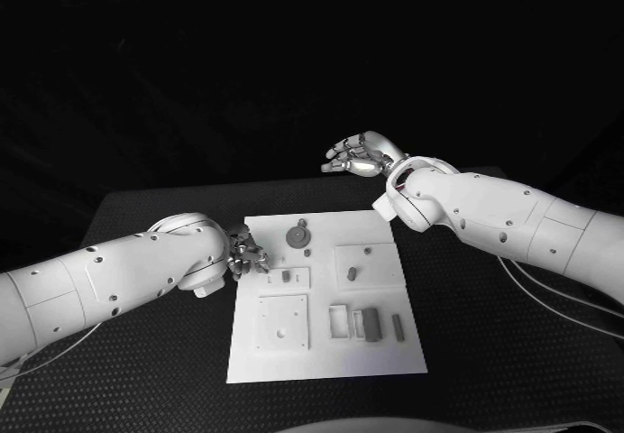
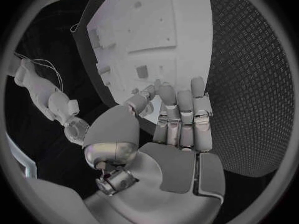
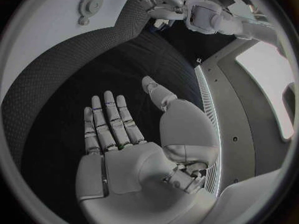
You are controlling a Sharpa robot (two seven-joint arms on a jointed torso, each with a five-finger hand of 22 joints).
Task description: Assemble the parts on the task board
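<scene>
The white task board [image 1: 325,352] lies in the middle of the black table. A grey gear [image 1: 299,236] sits near its far edge, with a small peg [image 1: 302,222] just beyond it. Two grey bars [image 1: 371,323] lie near the board's right side. My left hand [image 1: 247,253] hovers at the board's left edge with fingers curled, most likely around a small item; the left wrist view shows these fingers [image 2: 184,109] over the board [image 2: 156,25]. My right hand [image 1: 358,155] is raised beyond the far edge, palm open [image 3: 112,129] and holding nothing. The gear [image 3: 92,4] also appears in the right wrist view.
Square raised plates [image 1: 284,323] and recesses cover the board. A small grey block [image 2: 142,71] lies on the board ahead of the left fingers. Textured black mat [image 1: 494,343] surrounds the board on all sides. Thin cables [image 1: 573,311] trail from the right arm.
</scene>
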